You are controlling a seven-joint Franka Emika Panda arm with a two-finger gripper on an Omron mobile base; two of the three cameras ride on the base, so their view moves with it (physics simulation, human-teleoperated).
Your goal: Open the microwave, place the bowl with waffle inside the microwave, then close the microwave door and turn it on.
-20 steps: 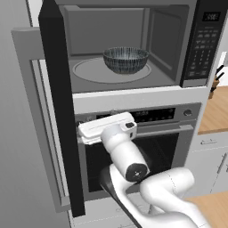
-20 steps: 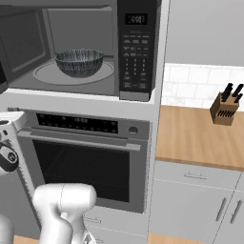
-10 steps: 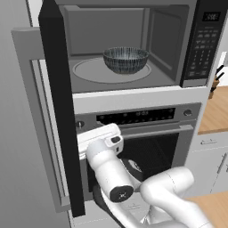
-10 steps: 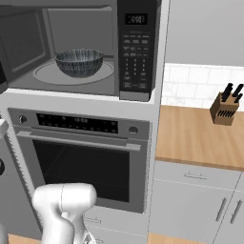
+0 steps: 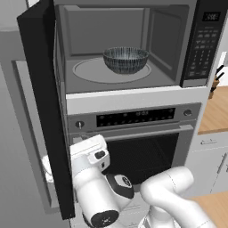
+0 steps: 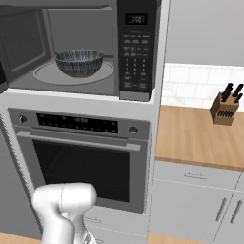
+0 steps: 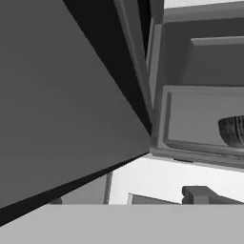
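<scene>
- The bowl [image 5: 126,59] sits on the round turntable inside the grey cavity of the microwave [image 5: 133,44], slightly right of centre in the left base view; in the right base view the bowl [image 6: 79,62] stands left of the keypad strip.
- The microwave door [image 5: 42,102] stands swung wide open on the left, its black panel edge-on to the left base camera.
- Change: over the last second the arm has dropped from the level of the oven's control strip to below it, and its hand now lies low beside the door's bottom edge, in front of the oven [image 5: 142,147].
- The claw [image 5: 89,149] is spread wide and carries nothing.
- From the hand view, the camera looks upward along the door's dark inner face [image 7: 71,95] toward the cavity, where part of the bowl [image 7: 232,131] shows at the right.
- Judgement: placement appears complete; the lowered, emptied hand seems to be repositioning behind the door to push it shut, with closing and starting not yet done.
- The knife block [image 6: 225,107] rests on the wooden countertop [image 6: 200,138], well apart from the work.
</scene>
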